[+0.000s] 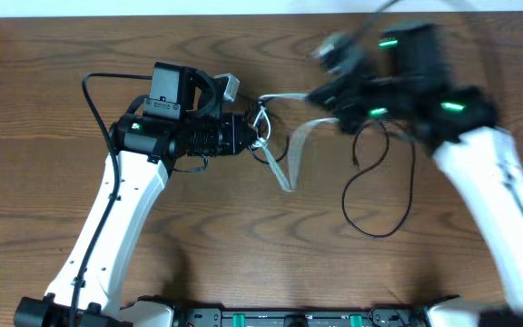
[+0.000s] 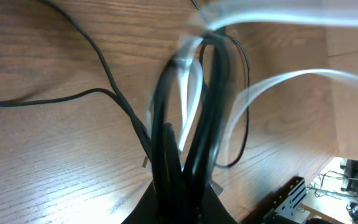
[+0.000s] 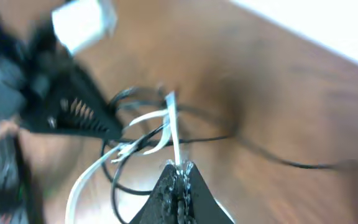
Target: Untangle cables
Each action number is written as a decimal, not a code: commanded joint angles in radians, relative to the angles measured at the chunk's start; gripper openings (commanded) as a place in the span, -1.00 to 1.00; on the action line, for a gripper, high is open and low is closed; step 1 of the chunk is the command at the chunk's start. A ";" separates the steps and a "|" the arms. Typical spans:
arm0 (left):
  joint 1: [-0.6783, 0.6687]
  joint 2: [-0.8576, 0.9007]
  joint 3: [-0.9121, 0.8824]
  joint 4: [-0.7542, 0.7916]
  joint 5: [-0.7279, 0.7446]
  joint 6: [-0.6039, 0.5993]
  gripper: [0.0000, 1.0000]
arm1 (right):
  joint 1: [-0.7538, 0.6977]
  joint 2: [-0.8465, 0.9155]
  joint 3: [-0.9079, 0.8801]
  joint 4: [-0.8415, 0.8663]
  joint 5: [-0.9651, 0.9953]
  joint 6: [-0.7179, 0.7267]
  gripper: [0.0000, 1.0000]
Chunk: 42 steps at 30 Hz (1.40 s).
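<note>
Where the cables (image 1: 261, 123) bunch up in a knot, near the middle of the desk (image 1: 62, 54) toward its far edge, the left hand (image 1: 248, 136) is shut tight on them. In the left wrist view, several black cords (image 2: 160, 130) run up out of its fingers, with a white cable (image 2: 191, 87) mixed in. The white cable leads from the knot across to the right hand (image 3: 180, 167), which is pinched shut on it close to the knot. Another bit of white cable hangs in the air between the hands in a curve. One black cable (image 1: 379, 195) lies in a big loose loop on the wood beside the right arm (image 1: 479, 173). The right arm looks blurry from above.
</note>
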 commanded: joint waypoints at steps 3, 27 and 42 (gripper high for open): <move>0.005 -0.022 -0.010 -0.004 -0.034 0.011 -0.85 | -0.195 -0.182 0.039 0.018 -0.043 0.222 -0.98; 0.005 -0.022 -0.010 0.099 0.275 0.151 -0.85 | -0.108 -0.023 0.019 -0.063 -0.196 0.120 -0.42; 0.005 -0.022 -0.010 0.159 0.359 0.161 -0.85 | 0.042 0.208 0.019 -0.062 -0.190 0.128 -0.36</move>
